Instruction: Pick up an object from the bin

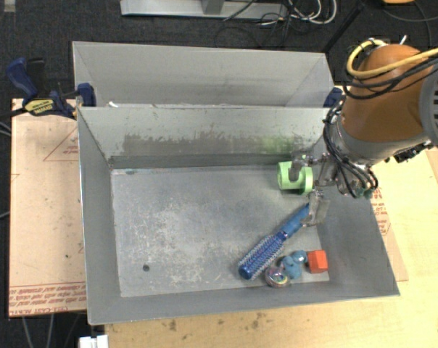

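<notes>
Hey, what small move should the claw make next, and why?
Probably ease the claw straight down a touch onto the handle end of the blue brush. The claw hangs right at that tip, near the right side of the bin. The handle lies free there, while a green roll sits just behind it and a purple thing and a blue toy crowd the bristle end.

bulbous orange cover (384, 111), yellow cable (407, 62), slim metal tool (317, 210).
</notes>
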Tool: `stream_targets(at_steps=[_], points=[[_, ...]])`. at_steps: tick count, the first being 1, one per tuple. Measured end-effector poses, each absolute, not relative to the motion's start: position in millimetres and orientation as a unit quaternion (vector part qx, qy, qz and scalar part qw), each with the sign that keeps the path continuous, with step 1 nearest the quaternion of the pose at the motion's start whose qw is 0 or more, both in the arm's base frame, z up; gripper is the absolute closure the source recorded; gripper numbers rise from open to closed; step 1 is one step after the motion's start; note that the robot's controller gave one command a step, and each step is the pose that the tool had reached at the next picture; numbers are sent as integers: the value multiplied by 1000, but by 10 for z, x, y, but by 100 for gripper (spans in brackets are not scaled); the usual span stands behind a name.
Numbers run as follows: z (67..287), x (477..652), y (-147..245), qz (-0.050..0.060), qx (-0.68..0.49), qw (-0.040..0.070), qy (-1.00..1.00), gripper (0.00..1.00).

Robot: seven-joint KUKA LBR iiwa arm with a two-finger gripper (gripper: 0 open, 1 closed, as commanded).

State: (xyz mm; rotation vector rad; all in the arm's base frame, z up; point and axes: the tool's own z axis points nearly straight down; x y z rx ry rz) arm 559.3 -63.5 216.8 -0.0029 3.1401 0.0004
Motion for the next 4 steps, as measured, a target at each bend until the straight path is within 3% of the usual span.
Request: stream_targets(at_steps=[1, 2, 3, 4], points=[[706, 5390, -1148, 3, -161, -1, 987, 0], [724, 5401, -1155, 1, -163, 1, 987, 100], [1998, 5535, -1159, -2, -171, 5, 985, 100], [2472, 5458, -988, -1, -210, 3, 978, 100]])
